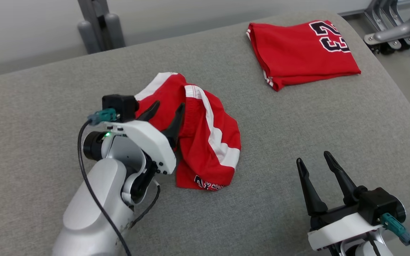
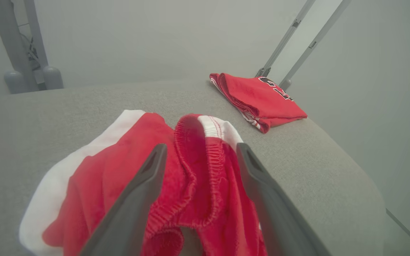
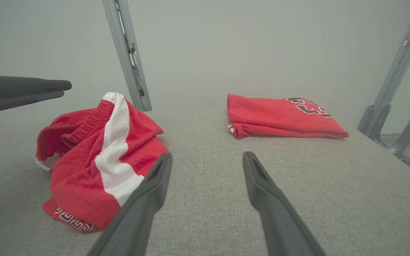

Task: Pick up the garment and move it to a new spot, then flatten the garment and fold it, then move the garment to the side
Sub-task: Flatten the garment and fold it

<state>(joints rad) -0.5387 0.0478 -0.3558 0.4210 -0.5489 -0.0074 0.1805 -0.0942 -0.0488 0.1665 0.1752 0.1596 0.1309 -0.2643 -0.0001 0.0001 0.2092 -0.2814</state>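
Hovering above the crumpled garment point(image 1: 212, 142), left pincer point(image 1: 169, 104) gapes wide.

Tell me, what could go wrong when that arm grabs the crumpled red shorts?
1. The open left gripper hangs above the bunched waistband of the crumpled shorts; closing there may pinch several layers, so they might lift as a tangle.
2. The folded garment lies at the far right; dragging the shorts that way could ruffle it.
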